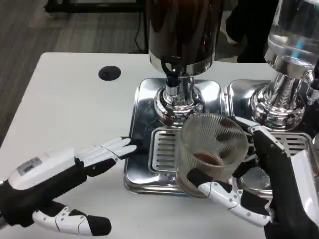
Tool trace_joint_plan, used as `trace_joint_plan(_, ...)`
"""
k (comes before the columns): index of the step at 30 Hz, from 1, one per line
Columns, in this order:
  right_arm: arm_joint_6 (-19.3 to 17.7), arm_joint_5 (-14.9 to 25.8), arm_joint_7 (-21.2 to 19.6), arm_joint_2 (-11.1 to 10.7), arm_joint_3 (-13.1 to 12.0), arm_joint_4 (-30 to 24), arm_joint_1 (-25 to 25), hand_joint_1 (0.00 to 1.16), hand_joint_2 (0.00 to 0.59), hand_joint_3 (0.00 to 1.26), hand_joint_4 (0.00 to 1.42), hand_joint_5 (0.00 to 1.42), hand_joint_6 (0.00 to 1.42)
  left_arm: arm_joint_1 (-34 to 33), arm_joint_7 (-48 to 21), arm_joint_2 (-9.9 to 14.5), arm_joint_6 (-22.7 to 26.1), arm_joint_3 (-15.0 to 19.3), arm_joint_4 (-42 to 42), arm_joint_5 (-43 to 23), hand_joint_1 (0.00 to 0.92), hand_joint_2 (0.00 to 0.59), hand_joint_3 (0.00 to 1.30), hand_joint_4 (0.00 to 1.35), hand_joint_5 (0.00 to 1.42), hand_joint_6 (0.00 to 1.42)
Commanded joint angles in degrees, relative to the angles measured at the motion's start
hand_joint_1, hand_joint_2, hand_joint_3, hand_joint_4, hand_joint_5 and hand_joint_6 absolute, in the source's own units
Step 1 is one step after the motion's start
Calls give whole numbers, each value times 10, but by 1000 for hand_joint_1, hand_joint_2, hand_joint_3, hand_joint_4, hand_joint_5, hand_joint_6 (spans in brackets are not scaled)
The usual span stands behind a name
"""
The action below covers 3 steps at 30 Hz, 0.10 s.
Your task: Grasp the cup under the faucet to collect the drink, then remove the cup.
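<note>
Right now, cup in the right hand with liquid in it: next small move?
Probably draw the cup back toward the robot and clear of the drip tray. The right hand already holds it, brown drink sits in the bottom, and it is already forward of the faucet. The left hand hovers open by the tray.

We find no text, brand, number or sign that we can read anywhere here. The one candidate is a small grey label on the white back of the left hand; we see faint marks on it, but they are too small and blurred for us to make out a single letter or digit.
</note>
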Motion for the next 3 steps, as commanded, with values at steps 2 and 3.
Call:
trace_joint_plan(2,-22,8,-2,1,0,-12,2,680,236,573,636,784,837,2,-8,13,2,1,-5,0,0,105,86,0,17,82)
trace_joint_plan(3,-22,8,-2,1,0,-13,2,680,236,574,636,786,838,3,-9,14,2,1,-5,0,0,105,86,0,18,82)
